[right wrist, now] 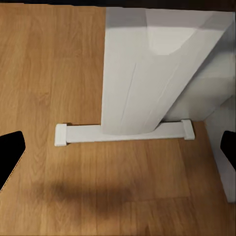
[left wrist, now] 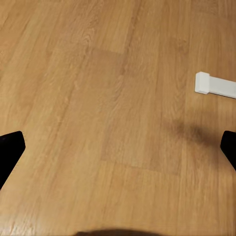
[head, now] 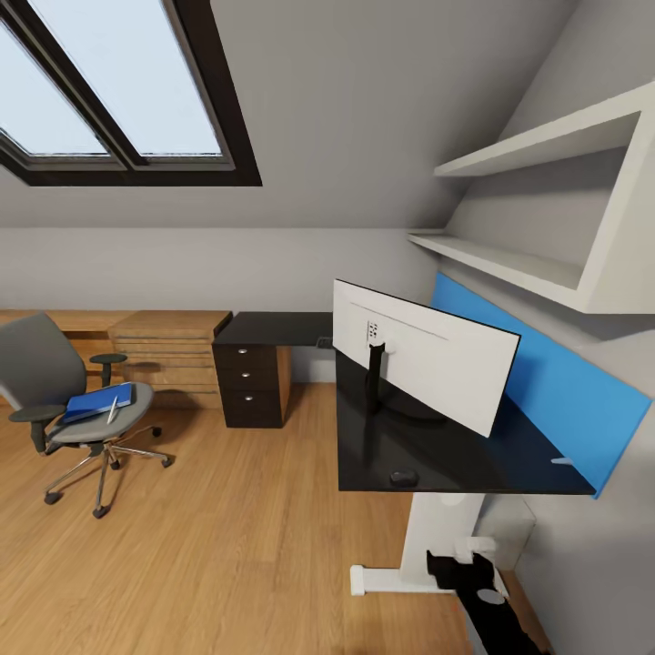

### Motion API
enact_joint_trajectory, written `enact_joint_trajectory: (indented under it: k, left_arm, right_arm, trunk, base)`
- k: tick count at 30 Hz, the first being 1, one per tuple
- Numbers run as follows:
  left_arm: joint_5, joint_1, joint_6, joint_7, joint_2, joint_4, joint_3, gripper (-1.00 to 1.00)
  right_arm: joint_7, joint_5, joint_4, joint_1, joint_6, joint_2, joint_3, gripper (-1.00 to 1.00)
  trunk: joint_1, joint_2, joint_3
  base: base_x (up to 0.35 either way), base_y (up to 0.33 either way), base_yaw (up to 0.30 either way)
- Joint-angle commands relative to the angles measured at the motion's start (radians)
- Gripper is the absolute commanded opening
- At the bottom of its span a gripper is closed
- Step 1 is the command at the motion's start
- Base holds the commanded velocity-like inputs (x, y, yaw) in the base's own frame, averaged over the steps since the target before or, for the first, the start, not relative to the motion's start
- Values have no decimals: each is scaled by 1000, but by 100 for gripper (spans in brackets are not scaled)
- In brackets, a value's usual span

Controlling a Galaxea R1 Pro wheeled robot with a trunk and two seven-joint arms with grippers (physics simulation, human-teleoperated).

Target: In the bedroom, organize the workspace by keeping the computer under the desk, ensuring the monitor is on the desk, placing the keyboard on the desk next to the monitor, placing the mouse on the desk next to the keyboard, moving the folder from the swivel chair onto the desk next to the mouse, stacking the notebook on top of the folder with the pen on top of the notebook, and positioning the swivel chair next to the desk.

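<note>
The desk (head: 455,455) is the landmark: a black L-shaped top, one arm running along the far wall to a black drawer unit (head: 252,380), the other along the wall with the blue panel (head: 546,373). The monitor (head: 428,364) stands on this nearer arm, its long axis following the blue panel, white back turned to the room and screen facing the wall. The mouse (head: 403,476) lies at the desk's near edge, just in front of the monitor's stand. The swivel chair (head: 68,400) stands well apart from the desk, beyond the drawer unit, on the wood floor (head: 227,546). On its seat lies the folder (head: 98,401), long axis across the seat, with the pen (head: 113,410) lying on it.

The left gripper (left wrist: 118,147) hangs over bare floor with fingers spread wide and nothing between them. The right gripper (right wrist: 118,147) is likewise spread and empty, pointing at the desk's white leg (right wrist: 142,69) and foot bar (right wrist: 123,132).
</note>
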Motion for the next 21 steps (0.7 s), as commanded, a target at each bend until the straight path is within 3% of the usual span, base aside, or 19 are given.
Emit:
enact_joint_trajectory:
  k: [1,7,11,14,21]
  left_arm:
    - [2,-1,-3,-1,0,0,3,100]
    - [2,-1,-3,-1,1,1,2,100]
    - [2,-1,-3,-1,1,0,2,100]
    - [1,-1,-2,-4,1,0,1,100]
    - [0,-1,-2,-5,1,0,1,100]
  right_arm:
    - [0,10,-38,0,41,4,-3,100]
    - [-3,-19,-314,-10,321,22,-2,100]
    - [-3,-45,-382,-68,465,42,0,100]
    - [-1,-49,-387,-110,533,55,5,100]
    - [9,-53,-350,-123,552,55,26,100]
  trunk:
    - [0,-1,-2]
    - [0,-1,-2]
    - [0,-1,-2]
    - [0,-1,-2]
    - [0,-1,-2]
  base:
    - [0,0,0]
    - [0,0,0]
    - [52,0,0]
    - [229,0,0]
    - [318,0,0]
